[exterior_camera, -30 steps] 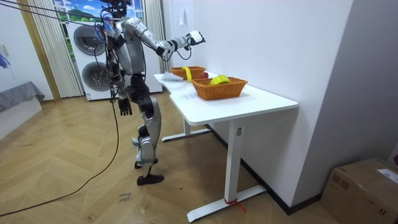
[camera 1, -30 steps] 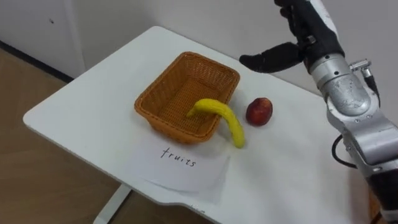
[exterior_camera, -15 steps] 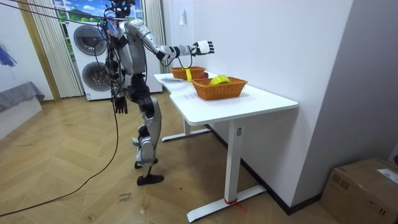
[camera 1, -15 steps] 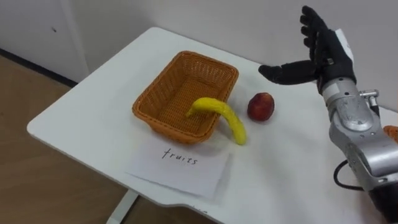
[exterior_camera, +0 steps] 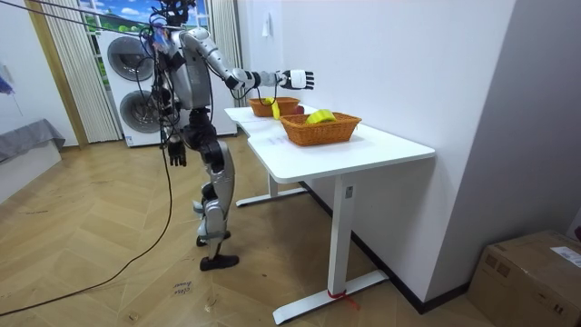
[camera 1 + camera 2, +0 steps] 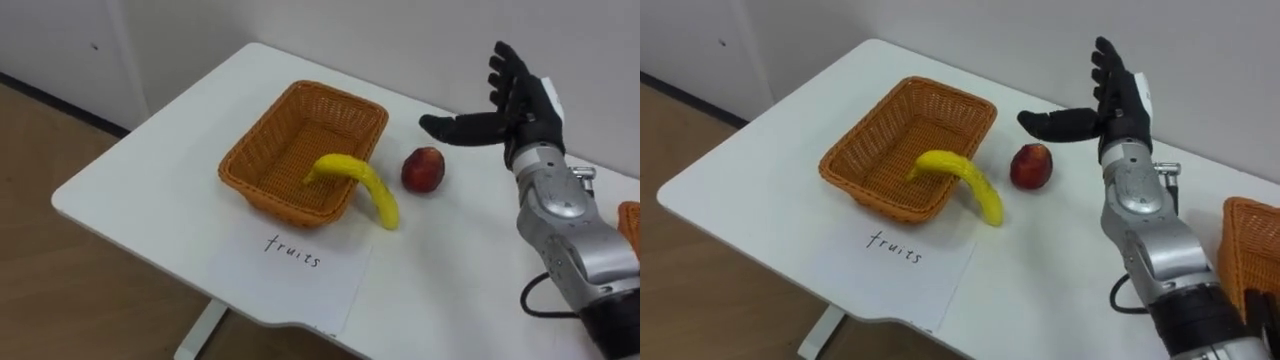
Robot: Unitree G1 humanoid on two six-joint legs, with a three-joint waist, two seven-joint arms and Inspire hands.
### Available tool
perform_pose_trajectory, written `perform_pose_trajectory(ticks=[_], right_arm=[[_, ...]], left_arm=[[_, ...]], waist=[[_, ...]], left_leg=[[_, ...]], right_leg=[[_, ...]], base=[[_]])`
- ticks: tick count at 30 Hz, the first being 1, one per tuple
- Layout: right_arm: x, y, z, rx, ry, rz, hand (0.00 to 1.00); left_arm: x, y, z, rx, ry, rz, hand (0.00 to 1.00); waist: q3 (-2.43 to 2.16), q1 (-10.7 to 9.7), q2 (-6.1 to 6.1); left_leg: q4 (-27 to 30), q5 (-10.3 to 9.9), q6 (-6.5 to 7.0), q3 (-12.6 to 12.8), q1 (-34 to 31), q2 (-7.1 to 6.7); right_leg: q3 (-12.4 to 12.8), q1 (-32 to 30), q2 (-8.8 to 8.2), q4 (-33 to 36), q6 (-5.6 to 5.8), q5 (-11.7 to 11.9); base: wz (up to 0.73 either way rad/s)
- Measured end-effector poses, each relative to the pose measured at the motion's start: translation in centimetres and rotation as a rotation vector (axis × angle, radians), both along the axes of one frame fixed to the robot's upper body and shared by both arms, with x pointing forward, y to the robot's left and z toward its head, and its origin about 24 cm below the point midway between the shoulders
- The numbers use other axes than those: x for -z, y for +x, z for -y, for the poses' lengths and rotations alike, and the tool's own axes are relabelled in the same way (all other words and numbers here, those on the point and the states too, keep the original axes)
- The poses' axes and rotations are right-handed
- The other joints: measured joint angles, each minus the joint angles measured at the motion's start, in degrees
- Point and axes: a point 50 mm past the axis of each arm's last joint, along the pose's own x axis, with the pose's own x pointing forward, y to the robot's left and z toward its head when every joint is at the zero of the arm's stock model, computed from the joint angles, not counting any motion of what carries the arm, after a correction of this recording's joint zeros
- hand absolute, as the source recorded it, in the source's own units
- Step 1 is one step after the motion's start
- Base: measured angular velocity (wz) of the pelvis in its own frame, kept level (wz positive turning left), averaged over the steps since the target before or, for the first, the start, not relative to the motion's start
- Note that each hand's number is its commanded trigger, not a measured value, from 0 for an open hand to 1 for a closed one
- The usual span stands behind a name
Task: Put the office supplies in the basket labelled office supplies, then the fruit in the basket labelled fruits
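Note:
An orange wicker basket (image 6: 296,146) stands on the white table (image 6: 170,160). A yellow banana (image 6: 360,184) lies over its near rim, one end inside and the other hanging out over the table. A red apple (image 6: 423,168) sits on the table just right of the basket. My right hand (image 6: 517,104) hovers open above and to the right of the apple, thumb pointing toward it and nothing in it. My left hand (image 5: 171,153) hangs at my side in the room view.
A sheet of paper with handwriting (image 6: 292,262) lies in front of the basket near the table's front edge. A second wicker basket (image 6: 1252,250) stands at the far right and holds a yellow-green item (image 5: 320,116). I stand at the table's long side.
My right arm has come down from a raised pose to level over the table, bringing the open hand lower and closer to the apple. The fruit and basket have not moved.

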Motion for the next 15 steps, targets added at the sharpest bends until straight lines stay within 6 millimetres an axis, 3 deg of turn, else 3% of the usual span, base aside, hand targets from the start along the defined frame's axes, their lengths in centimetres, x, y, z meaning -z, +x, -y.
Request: perform_pose_trajectory(ticks=[8,15], right_arm=[[1.7,-0.2,0.9,0.045,0.035,-0.074,0.00],[2.5,-0.3,1.4,0.065,0.038,-0.112,0.00]], left_arm=[[0.0,0.4,0.0,0.000,0.000,0.012,0.00],[-0.1,0.8,0.0,0.005,0.000,0.026,0.00]], waist=[[-0.23,0.0,-0.33],[0.03,-0.4,-0.27]], left_leg=[[0.4,0.0,0.07,-0.7,-1.9,-0.31],[0.8,0.0,0.06,-1.2,-3.3,-0.31]], right_leg=[[-0.2,-1.6,-0.06,0.0,0.00,0.0],[-0.4,-2.8,-0.04,0.3,0.00,0.0]], base=[[0.04],[0.03]])
